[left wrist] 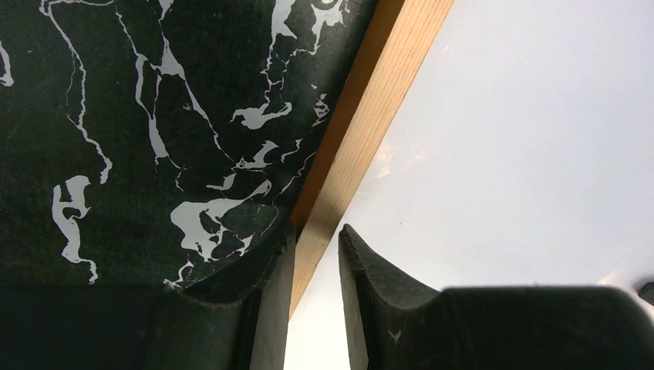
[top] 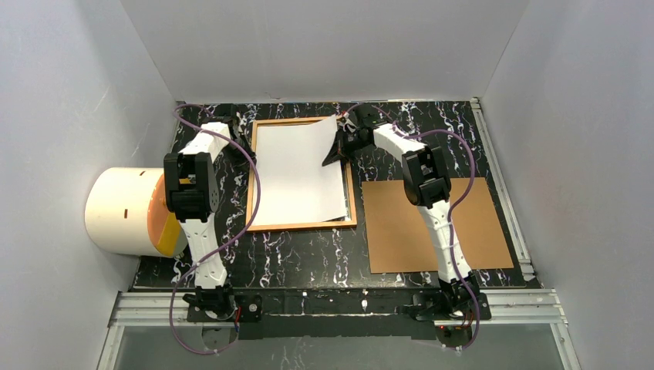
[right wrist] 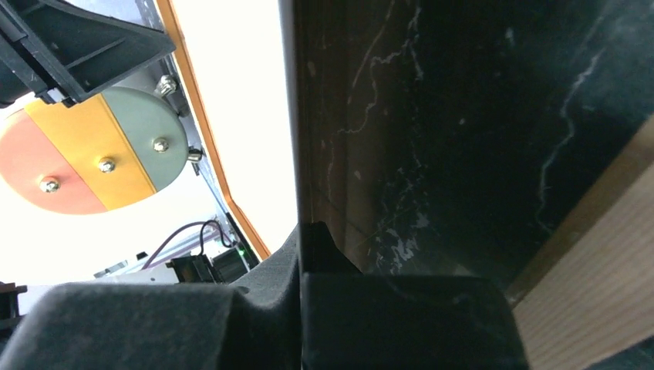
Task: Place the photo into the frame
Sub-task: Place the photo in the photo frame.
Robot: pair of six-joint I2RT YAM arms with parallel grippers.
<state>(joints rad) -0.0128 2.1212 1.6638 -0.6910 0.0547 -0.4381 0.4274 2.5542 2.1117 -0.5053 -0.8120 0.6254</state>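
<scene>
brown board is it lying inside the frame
No, the brown board lies flat on the table right of the frame, not touching it.

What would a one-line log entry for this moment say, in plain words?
right end effector: shut on photo right edge | left end effector: astride frame left rail, grip unclear | photo: white side up, askew

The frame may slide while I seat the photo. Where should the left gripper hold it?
Grip the frame by its left rail near the middle, from above. The rail is thin and proud of the table, so the left gripper can straddle it, one finger outside, one inside.
</scene>
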